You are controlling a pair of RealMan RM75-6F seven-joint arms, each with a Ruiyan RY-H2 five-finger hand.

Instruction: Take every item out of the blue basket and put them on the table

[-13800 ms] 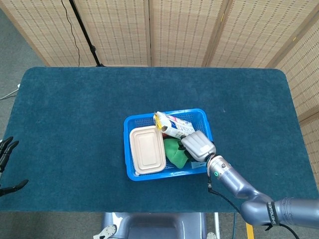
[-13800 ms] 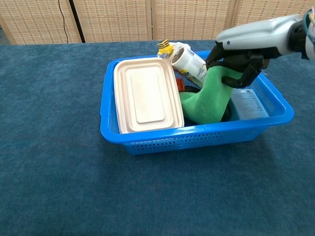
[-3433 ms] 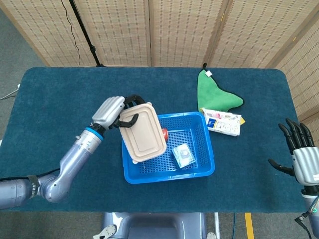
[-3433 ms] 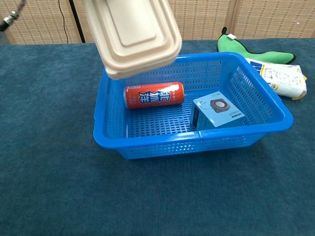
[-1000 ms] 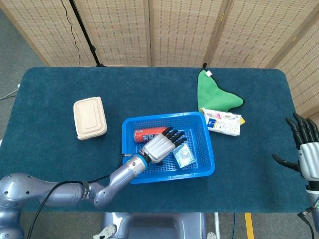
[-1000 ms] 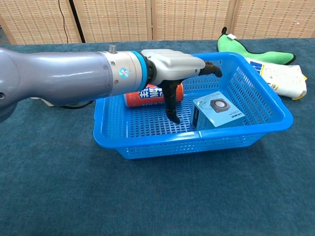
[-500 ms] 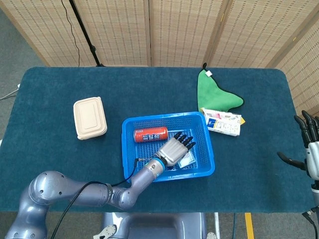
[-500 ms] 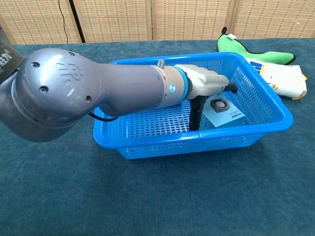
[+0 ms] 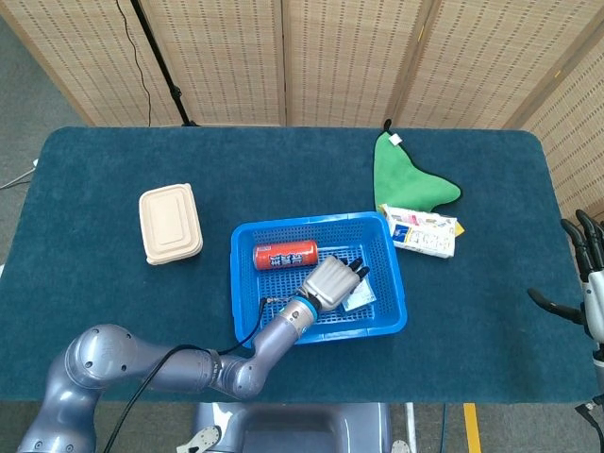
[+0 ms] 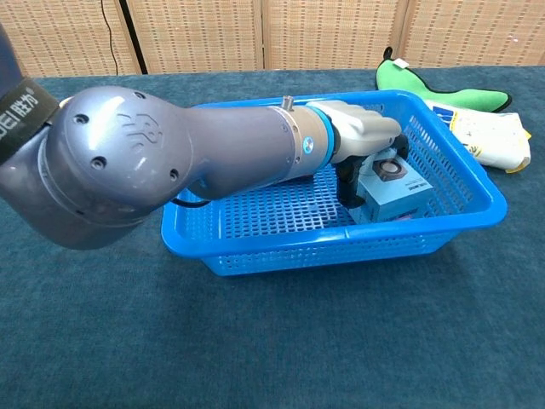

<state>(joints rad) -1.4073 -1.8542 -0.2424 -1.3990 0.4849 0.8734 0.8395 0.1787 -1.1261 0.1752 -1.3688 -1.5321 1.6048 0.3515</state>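
The left hand (image 9: 330,281) is down inside the blue basket (image 9: 243,300). Its fingers (image 10: 349,189) are clamped on a small blue box (image 10: 393,191), with the thumb on the near side and the other fingers over the top. In the chest view the box is tilted, and one end sits on the basket floor near the front wall. The big grey left arm (image 10: 153,162) reaches over the left side of the basket.

A red can (image 9: 285,255) lies on its side in the basket too, near the back wall. In the chest view the arm hides it.

The basket sits in the middle of the blue desk (image 9: 113,170).

Three things are out on the desk. A tan lunch box (image 9: 170,223) with its lid on is to the left of the basket, well apart from it. A green cloth (image 9: 406,179) lies behind the basket on the right. A white packet (image 9: 423,231) lies just beside the basket's right back corner, and it touches the front edge of the cloth.

The right hand (image 9: 587,288) is far off at the right edge of the head view. Its fingers are apart and it holds nothing.
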